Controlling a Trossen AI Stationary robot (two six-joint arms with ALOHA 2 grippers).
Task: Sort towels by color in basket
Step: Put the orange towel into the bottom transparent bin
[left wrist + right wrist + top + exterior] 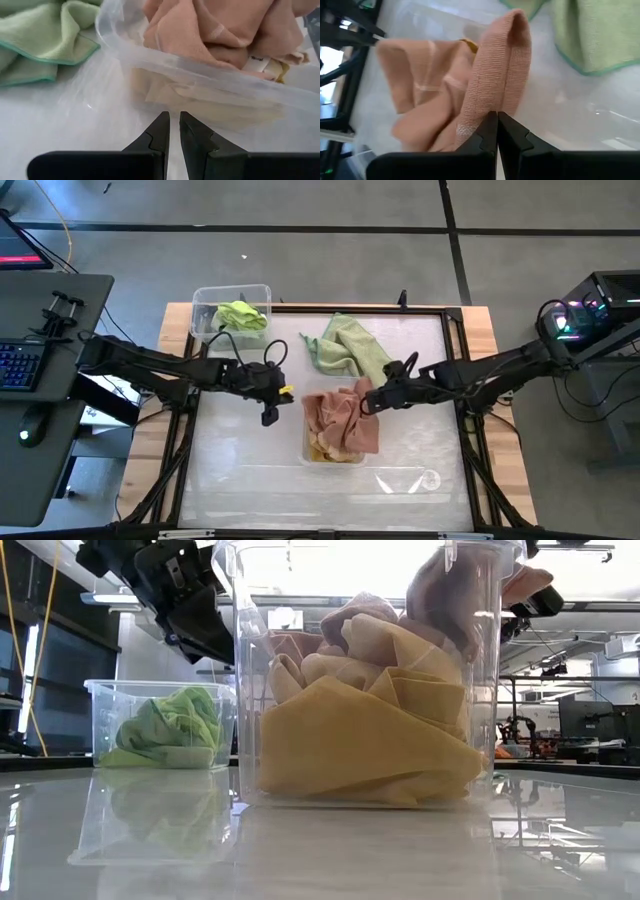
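A salmon pink towel is draped over the middle clear basket, which holds mustard yellow towels below it. My right gripper is shut on this pink towel at the basket's right side. My left gripper is shut and holds nothing, just left of that basket's wall. A pale sage green towel lies bunched on the table beyond the basket. A lime green towel sits in the far-left clear basket. My right gripper pinches a raised fold of the salmon pink towel between its two fingers, several layers together. The fingers come from the table's right, slanting downward. The fold stands up from the fingers, and the rest of the towel sags onto the pile in the basket.
The sage green towel's teal-edged corner lies close to the middle basket's far-left corner. A clear lid or tray lies near the table's near right. Bare table stretches along the near edge and to the left.
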